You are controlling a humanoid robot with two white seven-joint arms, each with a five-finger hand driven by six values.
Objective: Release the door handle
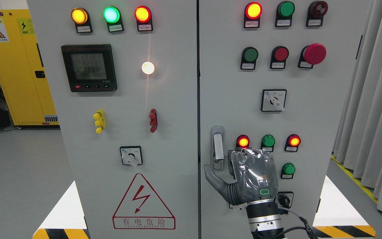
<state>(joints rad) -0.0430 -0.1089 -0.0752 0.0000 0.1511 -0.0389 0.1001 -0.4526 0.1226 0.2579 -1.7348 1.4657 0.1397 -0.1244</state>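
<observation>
The right hand is rising from the bottom edge, right of the middle, its forearm standing almost upright in front of the right-hand door of a grey electrical cabinet. The back of the hand is facing me, wrapped in a clear, crinkled plastic cover, with a small green ring glowing near the wrist. The thumb is sticking out to the left, its tip sitting just below the door handle; whether it is touching the handle I cannot tell. The other fingers are pointing away toward the panel and are hidden behind the palm, so I cannot say how far they are curled, but nothing is showing in the grasp and the thumb is spread wide from the palm.

The handle itself is standing upright on the left edge of that door, just beside the seam between the two doors, to the left of a lit red lamp and a green button. The knuckles are sitting level with the handle's middle, just to its right.
</observation>
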